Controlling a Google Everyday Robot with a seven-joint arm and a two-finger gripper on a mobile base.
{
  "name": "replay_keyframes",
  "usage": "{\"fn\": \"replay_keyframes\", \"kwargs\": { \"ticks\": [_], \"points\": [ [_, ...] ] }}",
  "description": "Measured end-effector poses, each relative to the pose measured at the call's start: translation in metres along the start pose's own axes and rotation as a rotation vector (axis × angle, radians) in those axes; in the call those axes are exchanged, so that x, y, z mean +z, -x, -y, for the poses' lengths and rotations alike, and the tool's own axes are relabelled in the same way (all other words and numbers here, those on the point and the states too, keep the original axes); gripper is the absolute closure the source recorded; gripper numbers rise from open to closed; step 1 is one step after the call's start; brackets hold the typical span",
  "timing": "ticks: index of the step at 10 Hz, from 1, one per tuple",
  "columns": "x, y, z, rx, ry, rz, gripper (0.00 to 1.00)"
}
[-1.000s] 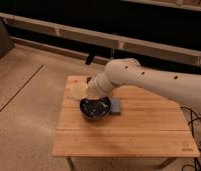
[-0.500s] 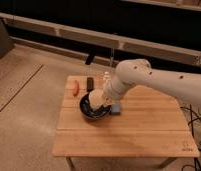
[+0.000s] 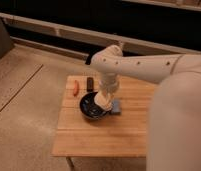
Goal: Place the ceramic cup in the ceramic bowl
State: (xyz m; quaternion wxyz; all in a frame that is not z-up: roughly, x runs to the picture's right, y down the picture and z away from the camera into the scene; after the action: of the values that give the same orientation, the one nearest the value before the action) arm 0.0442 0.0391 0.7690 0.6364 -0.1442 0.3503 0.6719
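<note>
The ceramic bowl (image 3: 92, 107), round, shallow and glossy black, stands on the left half of the small wooden table (image 3: 101, 135). My white arm reaches down from the right, and the gripper (image 3: 102, 101) is right over the bowl's right side. A cream rounded shape at the gripper's tip, over the bowl's inner right edge, looks like the ceramic cup (image 3: 100, 103). I cannot tell whether it rests in the bowl or hangs above it.
A blue-grey rectangular block (image 3: 115, 106) lies against the bowl's right side. An orange oblong item (image 3: 75, 86) and a small dark item (image 3: 90, 83) lie at the table's back left. Bare floor surrounds the table; a dark wall with rails runs behind.
The arm has drawn back to the right, uncovering the orange and dark items at the back left. The gripper stays over the bowl. The view has not moved.
</note>
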Motion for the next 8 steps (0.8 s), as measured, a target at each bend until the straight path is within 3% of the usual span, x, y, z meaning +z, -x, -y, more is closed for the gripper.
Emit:
{"fn": "replay_keyframes", "kwargs": {
  "ticks": [1, 2, 5, 8],
  "points": [
    [0.0, 0.006, -0.01, -0.015, -0.033, -0.004, 1.0],
    [0.002, 0.01, -0.023, -0.024, -0.042, -0.012, 1.0],
    [0.01, 0.011, -0.049, 0.02, 0.009, -0.04, 1.0],
    [0.016, 0.01, -0.056, 0.056, 0.053, -0.055, 1.0]
  ]
}}
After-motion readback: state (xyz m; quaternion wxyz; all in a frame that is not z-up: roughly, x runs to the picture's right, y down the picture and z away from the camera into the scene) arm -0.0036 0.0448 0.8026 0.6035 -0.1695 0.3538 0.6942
